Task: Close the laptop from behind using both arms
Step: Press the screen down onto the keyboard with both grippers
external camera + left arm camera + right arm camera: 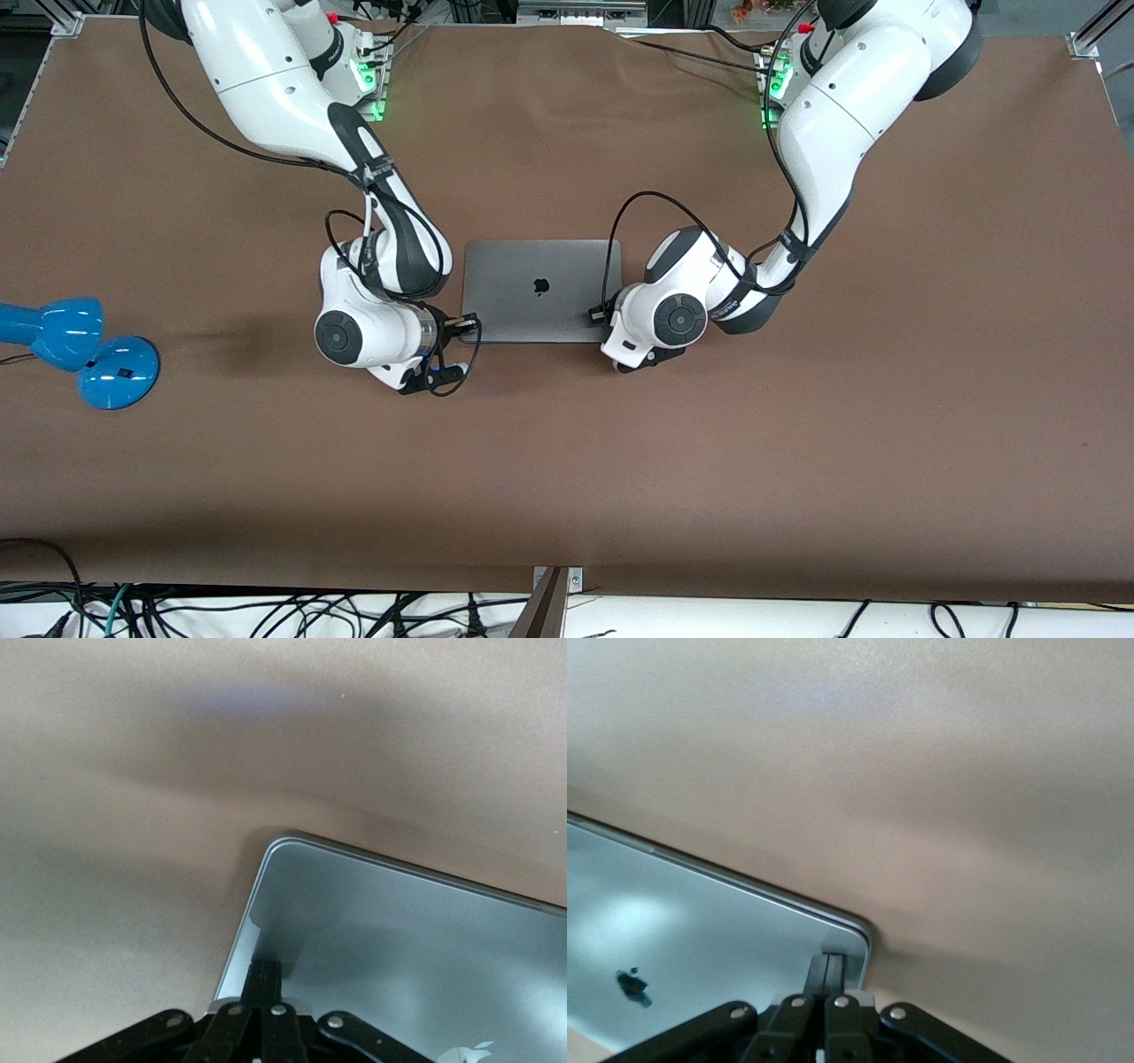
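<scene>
White arms (266,80), black cables

A closed laptop (541,291) lies mid-worktop (797,461). Both hands press its lid's corners: right hand (467,323) and left hand (599,313). A lamp (80,347) sits at the right arm's edge.

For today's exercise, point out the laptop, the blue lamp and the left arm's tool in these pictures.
laptop (540,266), front view, on the closed lid above the logo.
blue lamp (118,372), front view, on its round base.
left tool (263,979), left wrist view, on the shut fingertips pressing the lid's corner.
</scene>
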